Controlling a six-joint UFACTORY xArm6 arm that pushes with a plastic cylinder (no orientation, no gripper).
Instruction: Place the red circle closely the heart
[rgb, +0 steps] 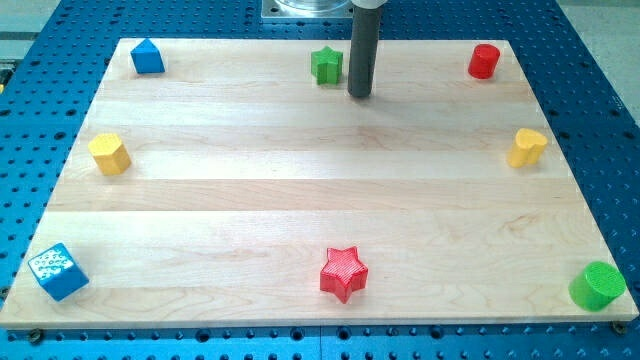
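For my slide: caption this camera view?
My tip rests beside the green star, far from the red circle and yellow heart.

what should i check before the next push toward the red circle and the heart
1. Red circle located: ok, at the view's top right corner, nothing touching it.
2. Heart located: cannot tell; the yellow block at the view's right edge looks heart-like, the yellow block at the left less so.
3. My tip position: ok, just right of the green star, well left of the red circle.
4. Path from tip to red circle: ok, no block between.
5. Red circle already close to the right yellow block: not ok, a clear gap remains.
6. Edge risk: not ok, red circle sits near the board's top edge.
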